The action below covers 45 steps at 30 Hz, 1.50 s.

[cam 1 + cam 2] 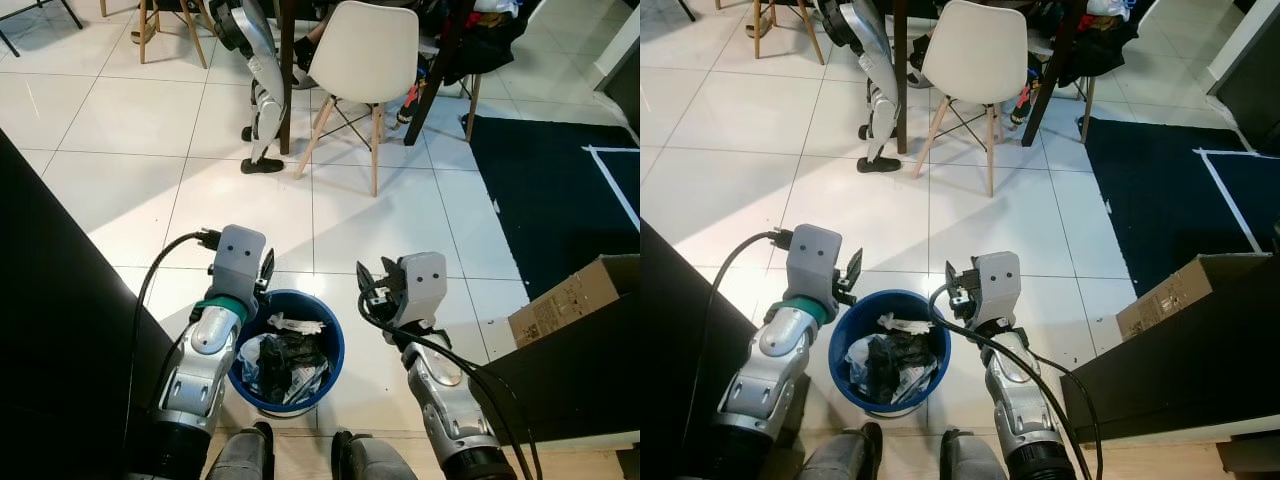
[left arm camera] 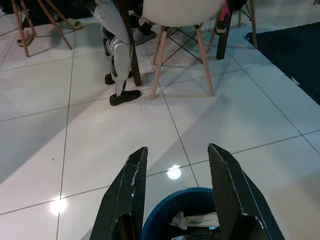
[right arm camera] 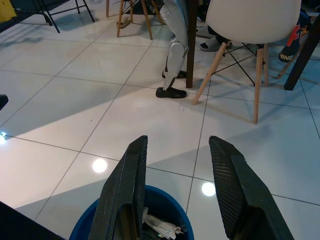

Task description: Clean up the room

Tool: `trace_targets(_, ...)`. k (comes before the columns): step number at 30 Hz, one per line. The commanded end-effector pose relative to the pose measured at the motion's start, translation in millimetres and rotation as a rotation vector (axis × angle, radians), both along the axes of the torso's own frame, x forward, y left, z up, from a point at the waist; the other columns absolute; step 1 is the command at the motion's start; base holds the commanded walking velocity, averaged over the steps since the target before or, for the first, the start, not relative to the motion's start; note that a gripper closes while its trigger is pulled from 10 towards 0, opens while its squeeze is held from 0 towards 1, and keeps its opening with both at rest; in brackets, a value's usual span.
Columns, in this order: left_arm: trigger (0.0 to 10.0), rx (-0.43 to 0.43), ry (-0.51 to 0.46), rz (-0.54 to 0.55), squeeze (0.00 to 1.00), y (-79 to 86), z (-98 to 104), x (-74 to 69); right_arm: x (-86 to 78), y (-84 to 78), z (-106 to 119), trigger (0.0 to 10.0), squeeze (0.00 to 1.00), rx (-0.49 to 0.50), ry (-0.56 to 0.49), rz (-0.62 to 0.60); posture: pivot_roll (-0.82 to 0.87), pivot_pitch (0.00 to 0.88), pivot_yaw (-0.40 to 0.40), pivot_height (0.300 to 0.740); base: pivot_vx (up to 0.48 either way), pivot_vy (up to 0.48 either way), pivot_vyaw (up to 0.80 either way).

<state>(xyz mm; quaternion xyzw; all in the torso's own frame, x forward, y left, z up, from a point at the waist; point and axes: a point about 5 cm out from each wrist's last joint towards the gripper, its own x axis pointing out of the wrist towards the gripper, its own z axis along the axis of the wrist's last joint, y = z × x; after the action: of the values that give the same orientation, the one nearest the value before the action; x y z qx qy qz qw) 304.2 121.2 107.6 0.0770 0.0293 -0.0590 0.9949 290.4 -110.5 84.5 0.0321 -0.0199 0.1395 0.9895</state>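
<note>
Blue bin (image 1: 286, 350) stood on floor between both pincers, just below them; held crumpled white paper and dark wrappers, roughly half full. Left pincer (image 1: 266, 272) at bin's far-left rim, fingers apart, empty. Right pincer (image 1: 372, 284) just right of bin, fingers apart, empty. Risk judged: arm swing could clip rim, tip bin, spill rubbish. Beyond pincers: white chair (image 1: 365, 60), well apart.

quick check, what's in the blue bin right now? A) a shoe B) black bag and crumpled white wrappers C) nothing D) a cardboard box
B: the blue bin between the left tool and right tool holds a black bag with crumpled white wrappers on top; both tools are open with nothing in them.
</note>
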Motion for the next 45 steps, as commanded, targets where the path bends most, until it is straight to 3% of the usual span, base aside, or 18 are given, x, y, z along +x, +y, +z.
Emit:
trace_targets(1,10.0,-0.004,0.028,0.003,0.00,-1.0,-4.9,-3.2,-2.4,-3.4,-6.0,10.0,0.00,0.011,0.030,-0.012,-0.03,0.105,-0.008,0.740,0.000,0.000,-0.78)
trace_targets(45,10.0,-0.002,0.045,0.030,0.00,5.1,-3.7,1.6,-1.1,-2.8,-8.5,10.0,0.00,0.008,0.040,-0.004,-0.03,0.098,-0.007,0.740,0.000,0.000,-0.78)
